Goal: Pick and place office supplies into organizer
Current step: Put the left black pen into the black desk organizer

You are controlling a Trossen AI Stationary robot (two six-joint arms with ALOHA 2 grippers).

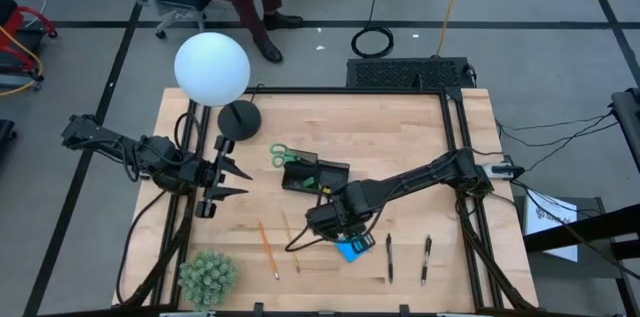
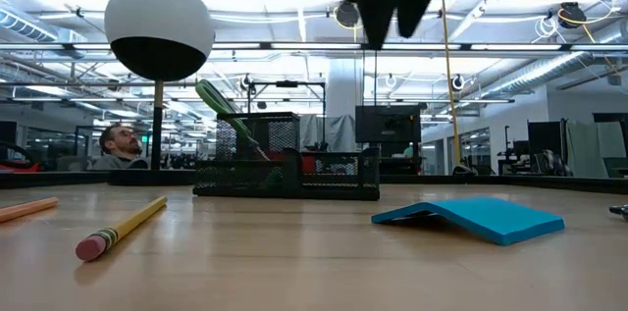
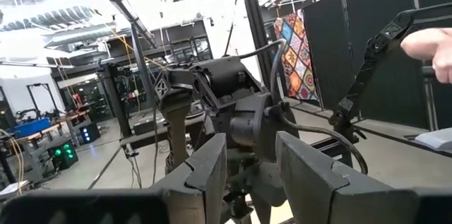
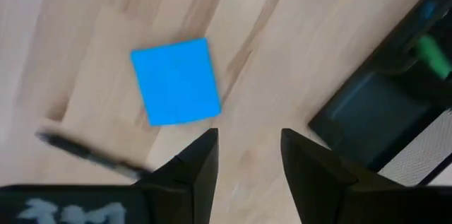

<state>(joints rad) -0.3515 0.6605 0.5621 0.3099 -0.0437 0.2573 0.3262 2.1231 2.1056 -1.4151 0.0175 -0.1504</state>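
Currently the worktop (image 1: 400, 127) carries one blue pad (image 1: 350, 250), two pencils, two pens, one pair of green-handled scissors (image 1: 280, 155) and one black organizer (image 1: 315, 176).

The first pencil (image 1: 268, 250) and the second pencil (image 1: 291, 242) lie near the front edge, left of centre. The first pen (image 1: 389, 257) and the second pen (image 1: 426, 259) lie side by side near the front edge, right of centre. The blue pad lies flat between the pencils and the pens.

The organizer sits near the worktop centre. The scissors rest in it, handles sticking out over its left end; a small green piece (image 4: 432, 47) is visible inside it in the high and right wrist views.

The right end effector (image 1: 340, 227) hangs above the worktop beside the blue pad, fingers parted, grasping nothing. The left end effector (image 1: 232, 179) waits towards the left edge, fingers parted and empty.

A white globe lamp (image 1: 212, 68) stands at the back left; a spiky green plant ball (image 1: 208, 277) sits at the front left corner. Only the low view shows the pad's near edge lifted slightly.
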